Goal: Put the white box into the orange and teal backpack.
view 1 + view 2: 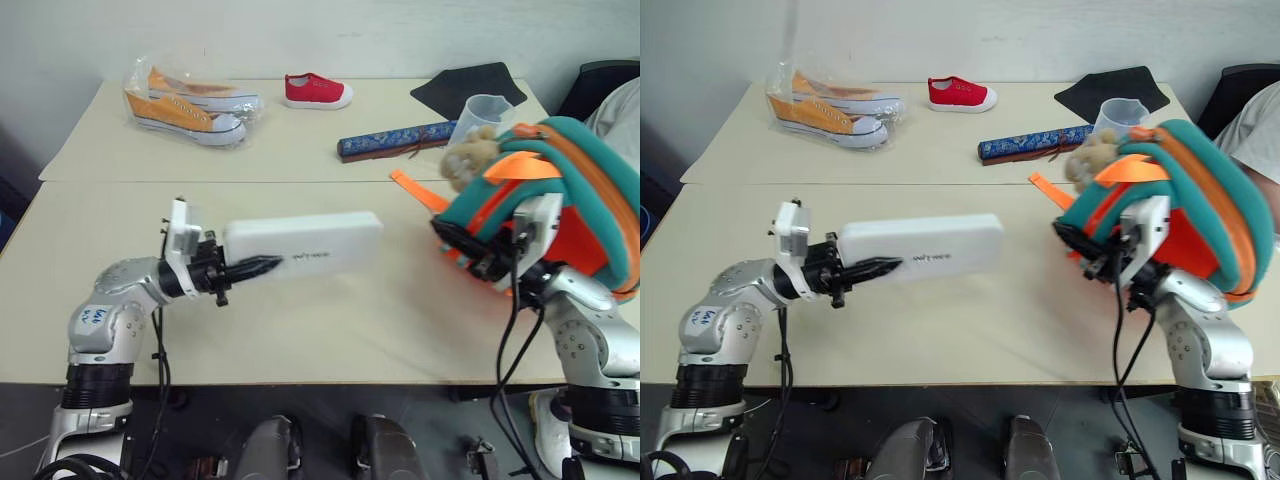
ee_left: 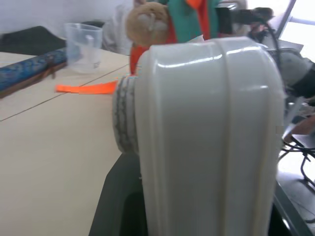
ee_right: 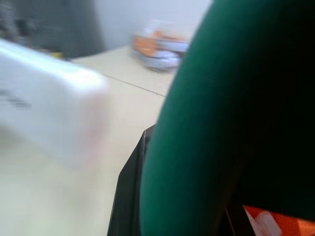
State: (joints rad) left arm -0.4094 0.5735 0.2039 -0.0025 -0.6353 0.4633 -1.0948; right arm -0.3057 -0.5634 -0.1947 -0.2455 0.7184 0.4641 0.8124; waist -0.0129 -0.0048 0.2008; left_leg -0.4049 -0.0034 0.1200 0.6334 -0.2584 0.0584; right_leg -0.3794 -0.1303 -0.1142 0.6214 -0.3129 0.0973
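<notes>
Left jaws: the left gripper (image 1: 262, 266) is clamped on the near end of the white box (image 1: 305, 247); one black finger lies across the box's lettered face.
Right jaws: the right gripper (image 1: 1080, 243) is closed on the teal edge of the orange and teal backpack (image 1: 1185, 195); the right wrist view has teal fabric pressed right against the fingers.
Box position: held clear above the desk (image 1: 330, 330), lifted level, between the two arms.
Box long axis: runs roughly across the scene, free end pointing toward the backpack and angled slightly away from the robot.
Backpack position: raised off the desk on the robot's right side, tan plush toy (image 1: 468, 150) at its top, an orange strap (image 1: 420, 191) trailing down toward the desk.
Gap: free end of the box and the backpack's near edge are apart, bare desk showing between them.
Opening: cannot tell from these views whether the backpack's mouth faces the box or how wide it stands.
Nearer arm: left arm carries the box; right arm only presents the backpack.
Judgement: the coming move likely needs the box pushed lengthwise to the right, with its end lined up on the mouth.
</notes>
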